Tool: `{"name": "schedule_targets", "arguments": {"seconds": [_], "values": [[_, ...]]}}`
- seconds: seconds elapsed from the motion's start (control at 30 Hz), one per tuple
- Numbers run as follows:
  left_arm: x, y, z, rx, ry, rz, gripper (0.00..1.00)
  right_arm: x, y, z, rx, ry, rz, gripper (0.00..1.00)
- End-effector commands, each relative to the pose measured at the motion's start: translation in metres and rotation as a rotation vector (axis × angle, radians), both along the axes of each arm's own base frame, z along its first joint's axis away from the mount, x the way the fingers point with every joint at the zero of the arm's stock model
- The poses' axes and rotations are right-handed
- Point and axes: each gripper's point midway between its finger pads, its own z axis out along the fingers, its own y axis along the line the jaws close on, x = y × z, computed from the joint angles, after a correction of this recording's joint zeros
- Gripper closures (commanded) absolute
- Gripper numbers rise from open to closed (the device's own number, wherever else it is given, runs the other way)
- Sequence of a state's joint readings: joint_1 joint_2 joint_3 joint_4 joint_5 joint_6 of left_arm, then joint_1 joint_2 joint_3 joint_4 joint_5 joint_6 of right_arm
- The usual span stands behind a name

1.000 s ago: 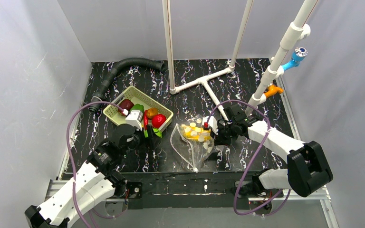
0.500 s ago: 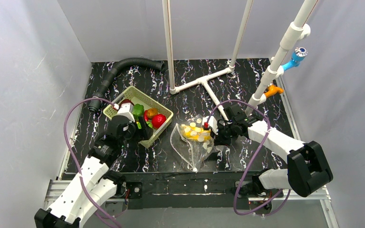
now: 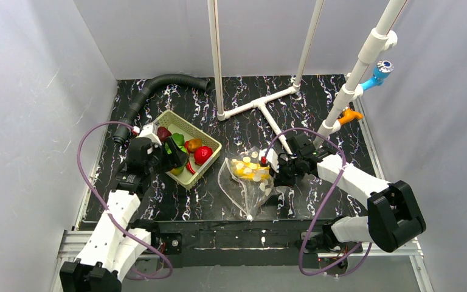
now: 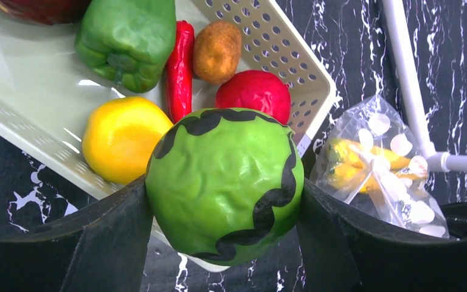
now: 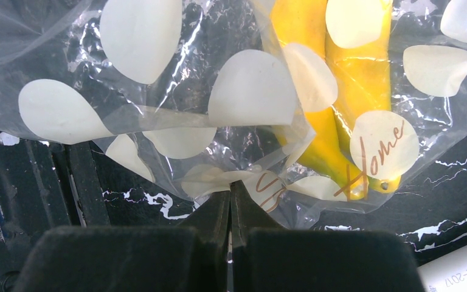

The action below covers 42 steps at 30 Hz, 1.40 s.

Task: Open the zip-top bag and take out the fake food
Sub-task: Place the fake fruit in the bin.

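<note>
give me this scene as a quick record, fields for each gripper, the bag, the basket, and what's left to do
left gripper: closed on a green striped melon, at the basket's edge
right gripper: shut, pinching the zip-top bag's edge
zip-top bag: lying on the table, yellow banana inside
basket: holds green pepper, red chili, yellow fruit, red round piece, brown piece
left to do: banana not yet out of the bag
</note>
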<state>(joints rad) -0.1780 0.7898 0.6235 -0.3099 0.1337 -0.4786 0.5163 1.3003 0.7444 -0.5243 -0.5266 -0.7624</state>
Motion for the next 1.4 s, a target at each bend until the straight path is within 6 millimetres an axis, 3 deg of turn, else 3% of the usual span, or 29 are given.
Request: {"name": "schedule_targets", "arguments": {"seconds": [0.0,0.3,0.43,0.7,0.77,0.87,1.03,1.07,1.2,1.37], "values": [[0.018,-0.001,0.020,-0.075,-0.042,0.007,1.00,0.003,0.003,0.009,0.027,-0.016,0.007,0.99],[0.051,0.025,0.013,-0.049,0.021,0.158,1.00,0.003,0.004,0.009,0.029,-0.012,0.011,0.99],[0.062,0.037,0.000,0.012,0.120,0.213,1.00,0.003,0.004,0.009,0.031,-0.012,0.013,0.99],[0.062,0.021,-0.017,-0.032,0.224,0.142,0.98,0.003,0.004,0.010,0.031,-0.014,0.014,0.99],[0.059,0.014,-0.019,-0.055,0.234,0.107,0.86,0.003,0.004,0.009,0.030,-0.011,0.014,0.99],[0.057,0.007,-0.022,-0.076,0.245,0.070,0.52,0.003,0.004,0.009,0.030,-0.009,0.014,0.99],[0.056,0.008,-0.026,-0.068,0.249,0.067,0.06,0.003,0.004,0.009,0.027,-0.009,0.014,0.99],[0.056,0.008,-0.025,-0.066,0.246,0.065,0.02,0.002,0.004,0.009,0.027,-0.009,0.013,0.99],[0.057,0.011,-0.018,-0.051,0.219,0.067,0.02,0.002,0.004,0.009,0.027,-0.009,0.012,0.99],[0.046,0.023,0.009,-0.011,0.082,0.099,0.02,0.002,0.004,0.011,0.031,-0.012,0.013,0.99]]}}
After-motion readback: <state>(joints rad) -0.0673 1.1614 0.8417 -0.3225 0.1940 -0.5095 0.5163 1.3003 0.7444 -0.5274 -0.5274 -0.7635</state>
